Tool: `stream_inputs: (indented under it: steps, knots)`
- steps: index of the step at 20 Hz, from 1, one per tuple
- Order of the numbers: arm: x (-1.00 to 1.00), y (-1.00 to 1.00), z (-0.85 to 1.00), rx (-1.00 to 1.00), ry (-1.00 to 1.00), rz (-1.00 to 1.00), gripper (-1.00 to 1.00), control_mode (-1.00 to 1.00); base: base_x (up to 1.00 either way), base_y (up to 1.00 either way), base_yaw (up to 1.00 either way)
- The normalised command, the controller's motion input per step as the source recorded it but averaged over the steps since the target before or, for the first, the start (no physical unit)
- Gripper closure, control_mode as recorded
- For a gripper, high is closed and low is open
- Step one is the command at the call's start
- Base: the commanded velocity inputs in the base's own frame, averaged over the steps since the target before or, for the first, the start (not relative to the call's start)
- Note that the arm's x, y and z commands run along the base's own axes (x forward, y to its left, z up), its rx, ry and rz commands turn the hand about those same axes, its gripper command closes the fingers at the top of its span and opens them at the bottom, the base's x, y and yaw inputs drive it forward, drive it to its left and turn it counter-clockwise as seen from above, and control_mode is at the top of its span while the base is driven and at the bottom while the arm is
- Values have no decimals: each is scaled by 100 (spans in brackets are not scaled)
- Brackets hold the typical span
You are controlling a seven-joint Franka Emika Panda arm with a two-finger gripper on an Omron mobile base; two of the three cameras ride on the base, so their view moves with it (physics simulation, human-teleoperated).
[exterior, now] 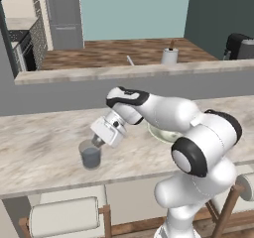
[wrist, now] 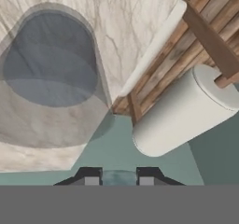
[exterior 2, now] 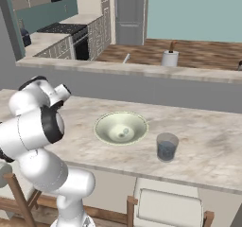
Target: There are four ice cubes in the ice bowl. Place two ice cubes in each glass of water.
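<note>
The fingers are seen parked right over a glass near the front edge of the bench, towards its left end in the left base view. They're closed down to a narrow gap, and a small pale translucent cube is pinched between the two tips, so an ice cube is being held. In the hand view the glass is looked into from above, with the bluish water visible inside; whether any cube is already in it can't be told.

The bowl is set near the middle of the bench, just beside the arm in the left base view and mostly hidden there. In the right base view, two small cubes can be made out at its bottom, close together. The second glass is placed right of the bowl, nearer the front edge, apart from it.

A white canister is left behind the far raised counter. Padded stools are tucked below the front edge.
</note>
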Motion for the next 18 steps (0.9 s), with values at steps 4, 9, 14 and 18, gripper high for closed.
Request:
stream_inputs:
  steps: [4, 9, 14, 18]
  knots:
    - [18, 3, -4, -2, 1, 4, 100, -100, 0, 0, 0]
    - [12, -4, -15, 0, 0, 3, 100, -100, 0, 0, 0]
    - [0, -4, -11, 0, 0, 1, -100, -100, 0, 0, 0]
    - [0, 0, -6, 0, 0, 0, -100, -100, 0, 0, 0]
